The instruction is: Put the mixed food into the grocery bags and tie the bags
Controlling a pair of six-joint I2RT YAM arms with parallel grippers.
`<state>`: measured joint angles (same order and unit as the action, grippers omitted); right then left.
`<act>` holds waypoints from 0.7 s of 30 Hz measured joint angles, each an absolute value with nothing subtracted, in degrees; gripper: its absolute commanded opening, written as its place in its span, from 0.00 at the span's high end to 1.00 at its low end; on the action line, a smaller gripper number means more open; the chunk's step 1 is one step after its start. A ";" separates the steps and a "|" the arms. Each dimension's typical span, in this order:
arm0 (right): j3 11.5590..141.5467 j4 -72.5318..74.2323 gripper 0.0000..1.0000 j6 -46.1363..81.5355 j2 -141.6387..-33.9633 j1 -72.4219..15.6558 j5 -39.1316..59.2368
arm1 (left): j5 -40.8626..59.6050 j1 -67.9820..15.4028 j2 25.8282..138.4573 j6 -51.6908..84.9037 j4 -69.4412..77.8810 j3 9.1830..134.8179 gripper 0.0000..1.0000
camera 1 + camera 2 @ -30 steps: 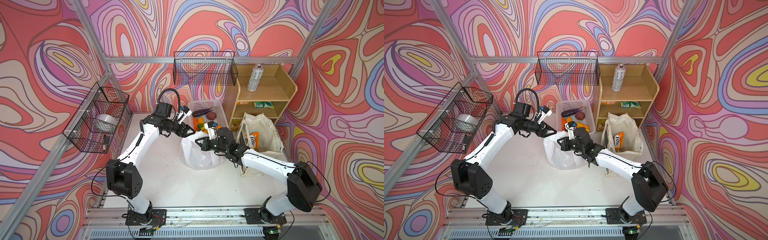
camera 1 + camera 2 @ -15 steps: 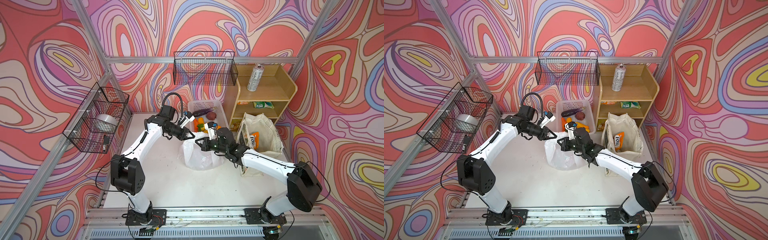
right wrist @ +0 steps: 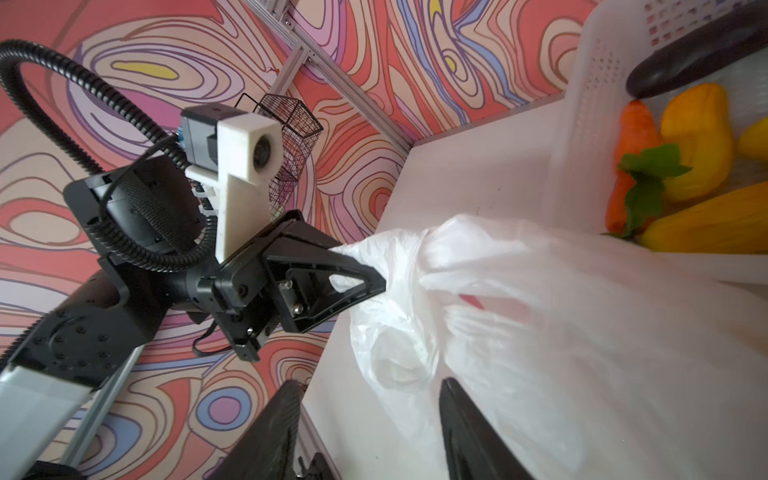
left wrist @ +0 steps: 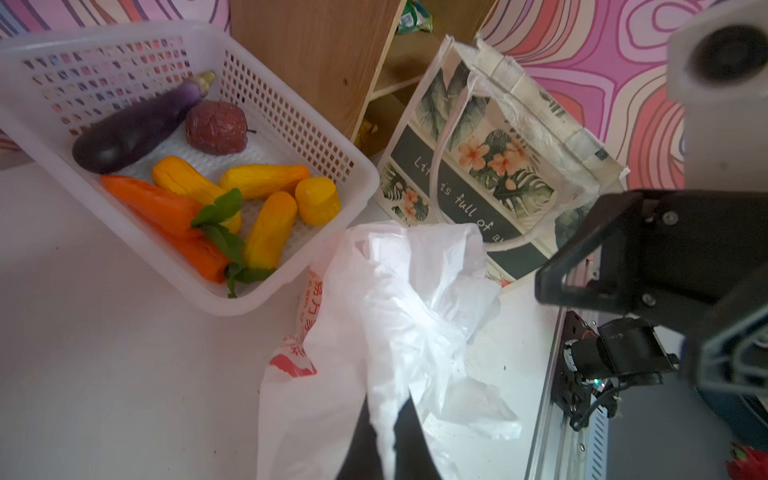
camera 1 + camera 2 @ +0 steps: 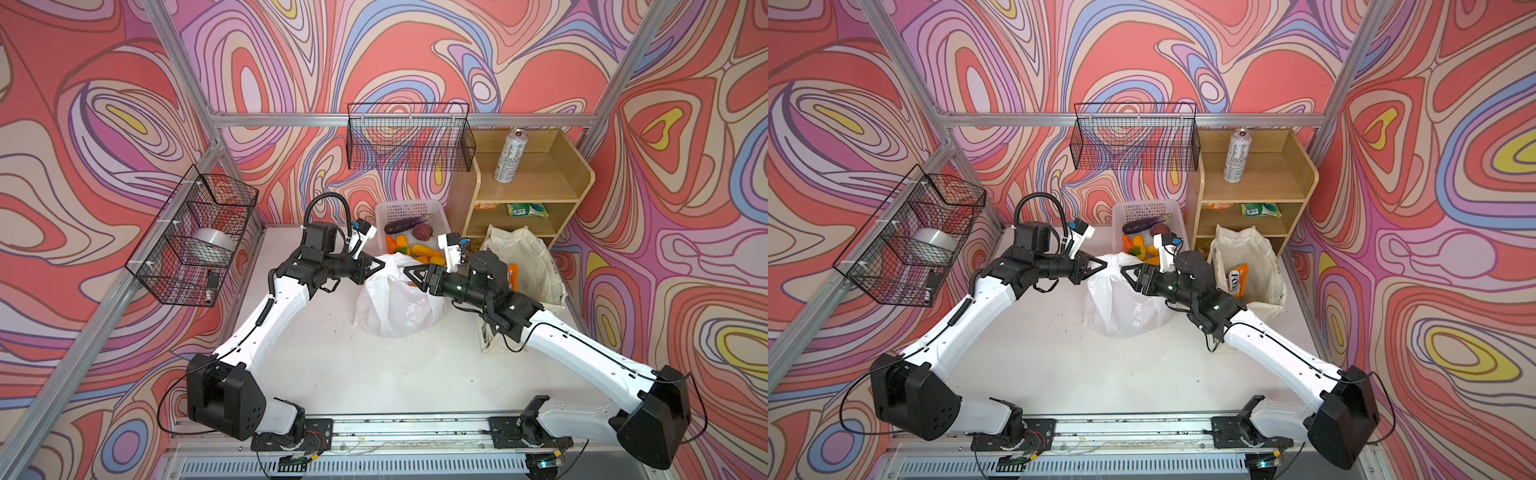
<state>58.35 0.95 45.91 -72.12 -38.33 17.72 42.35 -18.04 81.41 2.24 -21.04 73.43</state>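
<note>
Left claw (image 5: 379, 266) pinches the white bag (image 5: 399, 309) (red-lettered); right claw (image 5: 409, 273) spread.

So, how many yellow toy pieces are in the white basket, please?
4 in the white basket: a yellow piece beside the carrot, a second by the dark-red fruit, a stubby third near the rim, a fourth by the leaves. Others may be hidden.

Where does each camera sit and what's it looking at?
Top views: high up, looking down on the table, left arm, right arm and plastic bag.
Left wrist: on the left arm, faces white basket and canvas tote; left gripper pinches the bag.
Right wrist: on right arm, faces the left gripper; open right gripper shows.
Shared: all see the bag and basket.
</note>
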 measured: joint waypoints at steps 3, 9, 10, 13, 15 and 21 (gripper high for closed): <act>55.86 3.73 0.43 49.78 -74.04 -38.33 19.99 | 41.78 -18.46 81.47 3.44 -19.33 73.14 1.00; 53.84 6.31 0.42 53.67 -77.58 -38.33 21.26 | 41.76 -18.79 81.47 3.95 -18.17 72.95 1.00; 53.84 6.81 0.42 53.76 -77.97 -38.33 21.23 | 41.78 -18.79 81.47 3.92 -18.17 72.95 1.00; 54.59 7.81 0.42 53.95 -79.50 -38.30 21.23 | 41.91 -18.81 81.47 3.86 -18.17 72.95 1.00; 55.77 8.40 0.42 53.95 -80.79 -37.95 21.34 | 42.06 -18.81 81.47 3.70 -18.15 72.86 1.00; 61.76 10.24 0.41 53.87 -85.27 -34.41 22.13 | 43.46 -18.87 81.47 3.55 -17.67 71.35 1.00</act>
